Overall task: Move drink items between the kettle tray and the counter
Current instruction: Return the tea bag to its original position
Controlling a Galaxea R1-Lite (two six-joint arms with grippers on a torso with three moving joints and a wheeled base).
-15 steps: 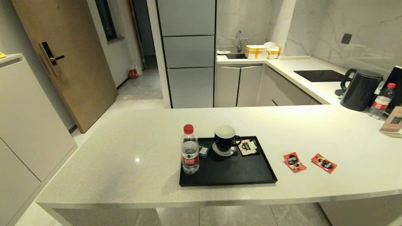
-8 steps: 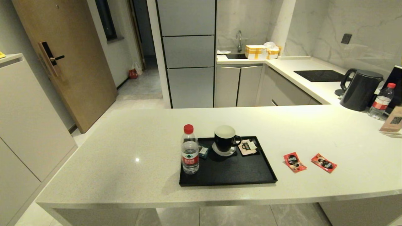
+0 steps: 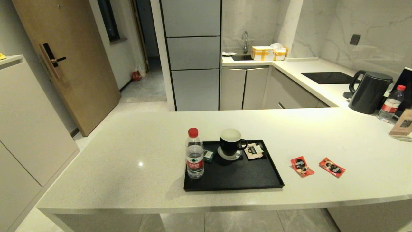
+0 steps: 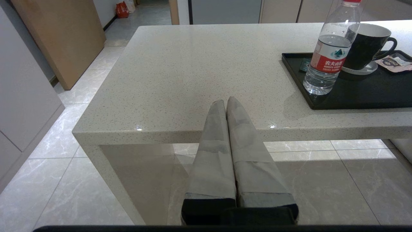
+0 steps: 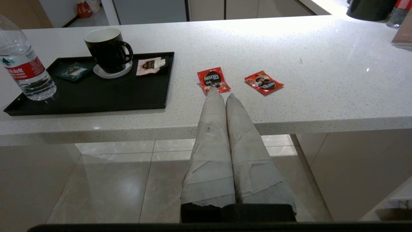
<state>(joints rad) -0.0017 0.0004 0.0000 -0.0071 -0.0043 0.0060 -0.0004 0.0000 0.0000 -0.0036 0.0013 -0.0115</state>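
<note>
progress: nothing moved yet | both red sachets [image 3: 302, 166] [image 3: 332, 167] lie on my counter [image 3: 128, 161], right of the kettle tray [image 3: 235, 185] | my left gripper [image 4: 226, 102] and right gripper [image 5: 221, 95] pressed closed, empty, parked short of the edge

tray [image 3: 254, 180]: on counter [image 3: 128, 154] | on tray: bottle [image 3: 194, 154] left, mug [image 3: 231, 142] behind, sachet [image 3: 253, 150] right | right of tray: two drink sachets [image 3: 302, 166] on counter
</note>
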